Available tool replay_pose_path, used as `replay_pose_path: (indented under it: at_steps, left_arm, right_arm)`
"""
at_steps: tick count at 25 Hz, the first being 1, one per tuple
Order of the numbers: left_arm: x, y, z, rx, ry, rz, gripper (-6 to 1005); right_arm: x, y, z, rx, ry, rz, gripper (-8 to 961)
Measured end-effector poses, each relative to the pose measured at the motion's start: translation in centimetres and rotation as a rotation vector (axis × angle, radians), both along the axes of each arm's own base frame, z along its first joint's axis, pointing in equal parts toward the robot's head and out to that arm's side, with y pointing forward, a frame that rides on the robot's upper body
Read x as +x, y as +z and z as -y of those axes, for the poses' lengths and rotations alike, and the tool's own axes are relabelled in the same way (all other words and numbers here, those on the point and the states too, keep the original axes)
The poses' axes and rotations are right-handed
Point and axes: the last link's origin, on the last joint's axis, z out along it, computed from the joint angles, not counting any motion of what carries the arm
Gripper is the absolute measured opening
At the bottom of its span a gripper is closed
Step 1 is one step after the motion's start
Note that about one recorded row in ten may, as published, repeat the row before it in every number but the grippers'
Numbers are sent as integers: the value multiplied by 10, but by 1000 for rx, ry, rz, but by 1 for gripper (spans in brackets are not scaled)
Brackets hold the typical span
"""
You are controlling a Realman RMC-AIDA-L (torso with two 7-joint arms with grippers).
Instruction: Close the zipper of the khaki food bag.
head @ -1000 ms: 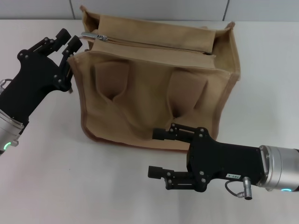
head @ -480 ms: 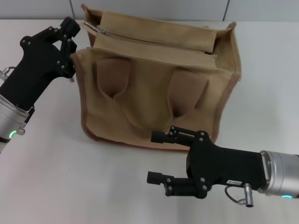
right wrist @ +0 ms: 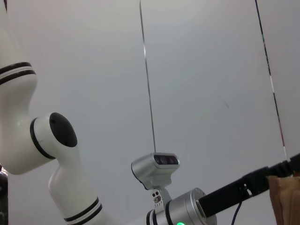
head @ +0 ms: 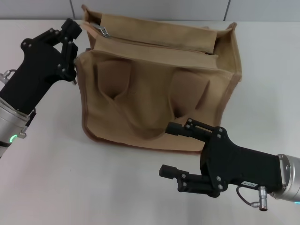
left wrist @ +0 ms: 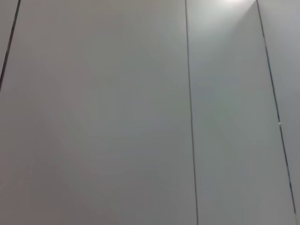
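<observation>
white table (head: pixel 51 187); khaki food bag (head: pixel 154 89) upright. left gripper (head: pixel 70 33) has risen to the zipper (head: pixel 101 30) end, fingers nearly closed; zipper still open. right gripper (head: pixel 176 150) fingers apart, drifting right.

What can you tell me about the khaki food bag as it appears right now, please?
The khaki food bag is a boxy tan canvas tote with darker brown piping along its base, standing upright on the white table. A slack carrying handle hangs down its front. The zipper runs across the top panel, its silver pull tab at the robot's left end. The left gripper is against that top corner; the right gripper, open, hovers before the lower front.
</observation>
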Motion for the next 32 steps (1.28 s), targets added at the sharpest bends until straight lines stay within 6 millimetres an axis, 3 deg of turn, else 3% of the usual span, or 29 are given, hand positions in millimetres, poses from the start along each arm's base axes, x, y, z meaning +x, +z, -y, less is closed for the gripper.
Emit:
replay_pose_path:
  at_steps: [9,17,25,32]
  left_arm:
    - [-13,-11,-6,-41,77,-101,107]
    - [-22,-4,0,1,76,-154,145]
    - [-31,-4,-1,-2,112,-203,491]
    - [-35,-13,-4,-6,154,-246,521]
  right_arm:
    - [-2,-1,-2,0,5,3,775]
    - [-1,-1,-2,6,2,2,776]
    - [-3,-1,-4,5,9,1,776]
    - [-4,-1,-5,7,10,1,776]
